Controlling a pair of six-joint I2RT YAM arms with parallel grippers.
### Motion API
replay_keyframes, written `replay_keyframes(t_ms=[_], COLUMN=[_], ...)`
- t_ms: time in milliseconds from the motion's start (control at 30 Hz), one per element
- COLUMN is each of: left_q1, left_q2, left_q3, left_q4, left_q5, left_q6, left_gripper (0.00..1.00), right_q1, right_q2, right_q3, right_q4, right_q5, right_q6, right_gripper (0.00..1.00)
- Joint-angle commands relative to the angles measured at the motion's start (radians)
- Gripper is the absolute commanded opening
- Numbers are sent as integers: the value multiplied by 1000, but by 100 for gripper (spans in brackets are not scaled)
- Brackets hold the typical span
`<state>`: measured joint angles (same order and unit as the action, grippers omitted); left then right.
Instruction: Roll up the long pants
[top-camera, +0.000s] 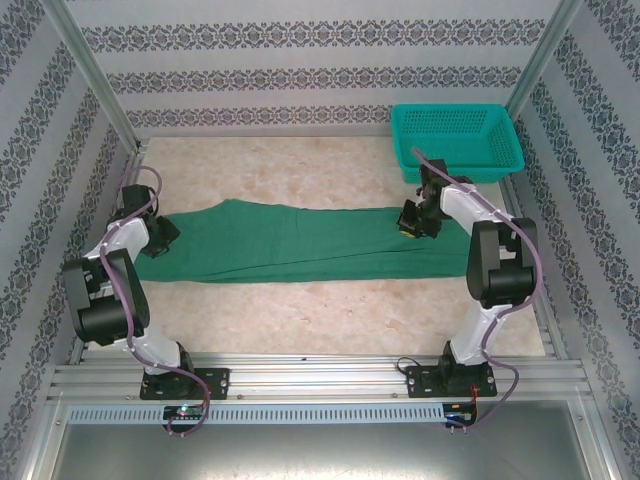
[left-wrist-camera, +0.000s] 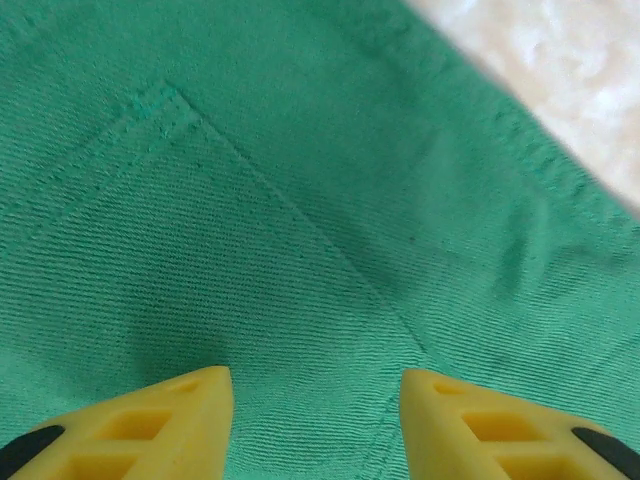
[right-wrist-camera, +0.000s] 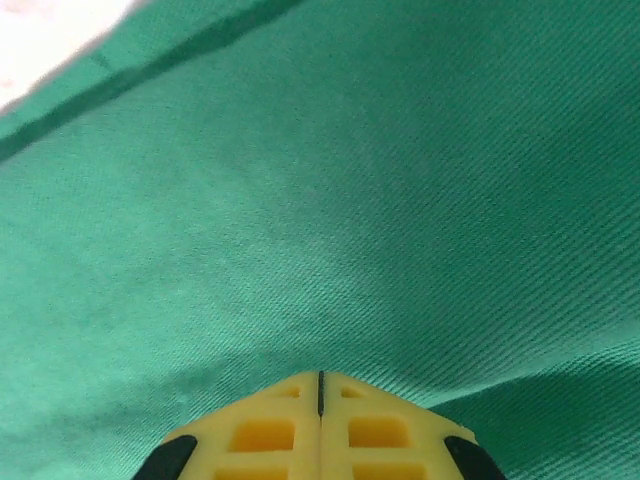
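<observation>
Left gripper (left-wrist-camera: 315, 400): the yellow fingers (left-wrist-camera: 170, 420) stand apart, hovering close over the long pants (left-wrist-camera: 300, 200) beside a stitched pocket seam. Right gripper (right-wrist-camera: 320, 385): the fingers are closed tip to tip and point down at the green cloth; whether any fabric is pinched cannot be told. Seen from above, the pants lie flat and stretched lengthwise across the marbled table (top-camera: 300, 320), with the left gripper at their left end and the right gripper at their far edge near the right end. A teal basket (top-camera: 455, 140) sits in the far right corner.
</observation>
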<state>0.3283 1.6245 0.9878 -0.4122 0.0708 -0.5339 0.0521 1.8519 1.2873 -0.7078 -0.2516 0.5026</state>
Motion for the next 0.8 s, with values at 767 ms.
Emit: replay_keyframes(t_ms=[767], left_q1=[128], left_q2=[92], left_q3=[-142], left_q4=[113], left_q5=[123], left_q6=[-86], left_gripper=[45], right_q1=[-255], right_q2=[258], right_q3=[230], right_q4=[-266], right_q5=[236], right_q6=[-46], right_gripper=[0])
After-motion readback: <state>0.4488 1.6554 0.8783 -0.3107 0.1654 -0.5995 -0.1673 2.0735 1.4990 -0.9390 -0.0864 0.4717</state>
